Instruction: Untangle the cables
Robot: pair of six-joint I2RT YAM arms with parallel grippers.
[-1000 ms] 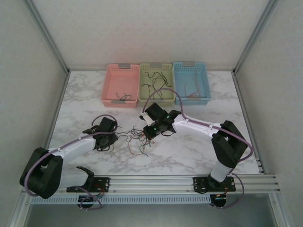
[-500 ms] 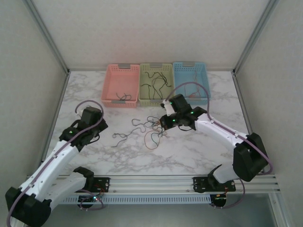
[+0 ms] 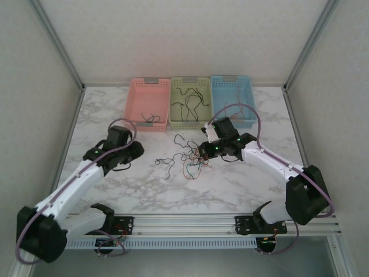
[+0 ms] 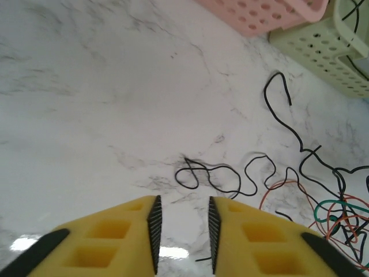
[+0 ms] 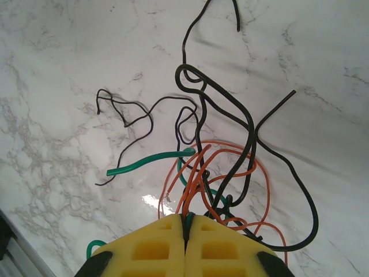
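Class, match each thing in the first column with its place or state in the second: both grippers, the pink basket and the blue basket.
Column one:
1 left gripper
2 right gripper
3 pink basket
4 blue basket

Column two:
A right end of the basket row
B shut on cables
C open
D left end of the basket row

Pairs: 1-C, 2-B, 3-D, 4-A

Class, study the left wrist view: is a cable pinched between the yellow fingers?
No: the left gripper stands open, gripping nothing, and the curly black cable lies on the table beyond it.
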